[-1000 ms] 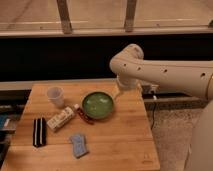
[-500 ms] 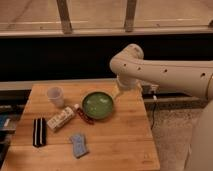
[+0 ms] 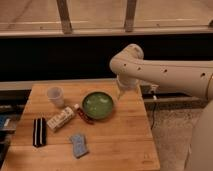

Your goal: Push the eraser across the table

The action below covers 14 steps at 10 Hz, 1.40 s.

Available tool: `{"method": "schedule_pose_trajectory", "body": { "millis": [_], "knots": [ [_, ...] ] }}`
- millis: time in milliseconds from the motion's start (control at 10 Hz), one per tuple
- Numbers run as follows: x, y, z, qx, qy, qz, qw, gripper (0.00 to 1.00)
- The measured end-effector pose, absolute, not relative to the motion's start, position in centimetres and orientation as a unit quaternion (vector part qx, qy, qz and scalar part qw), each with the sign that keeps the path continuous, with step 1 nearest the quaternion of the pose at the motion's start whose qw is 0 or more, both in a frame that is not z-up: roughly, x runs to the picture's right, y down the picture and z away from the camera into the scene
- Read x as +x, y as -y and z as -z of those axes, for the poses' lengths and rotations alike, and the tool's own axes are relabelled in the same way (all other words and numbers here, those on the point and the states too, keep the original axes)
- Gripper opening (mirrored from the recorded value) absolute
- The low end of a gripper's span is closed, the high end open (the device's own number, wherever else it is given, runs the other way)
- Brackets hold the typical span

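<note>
The eraser (image 3: 39, 131), a small black block with pale stripes, lies near the left edge of the wooden table (image 3: 125, 145). My white arm reaches in from the right, bends above the table's back right part and points down. The gripper (image 3: 120, 93) hangs at its end just right of the green bowl (image 3: 97, 105), far from the eraser.
A white printed carton (image 3: 61, 119) lies right of the eraser. A blue-grey sponge pad (image 3: 78, 145) lies toward the front. A translucent cup (image 3: 55, 96) stands at the back left. A small red item (image 3: 84, 116) lies beside the bowl. A dark wall runs behind the table.
</note>
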<state>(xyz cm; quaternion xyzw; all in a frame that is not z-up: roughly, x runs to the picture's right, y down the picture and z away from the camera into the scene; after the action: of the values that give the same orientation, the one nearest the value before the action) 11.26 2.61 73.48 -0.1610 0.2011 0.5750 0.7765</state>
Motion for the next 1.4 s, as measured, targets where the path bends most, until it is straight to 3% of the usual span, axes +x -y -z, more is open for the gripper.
{"method": "schedule_pose_trajectory", "body": {
  "millis": [400, 700, 1400],
  "knots": [
    [11.2, -2.6, -73.5, -0.162, -0.200, -0.575, 0.776, 0.03],
    [9.2, -2.9, -73.6, -0.181, -0.187, -0.556, 0.790, 0.00],
    [-4.8, -5.7, -76.2, -0.262, -0.126, -0.458, 0.840, 0.00]
  ]
}}
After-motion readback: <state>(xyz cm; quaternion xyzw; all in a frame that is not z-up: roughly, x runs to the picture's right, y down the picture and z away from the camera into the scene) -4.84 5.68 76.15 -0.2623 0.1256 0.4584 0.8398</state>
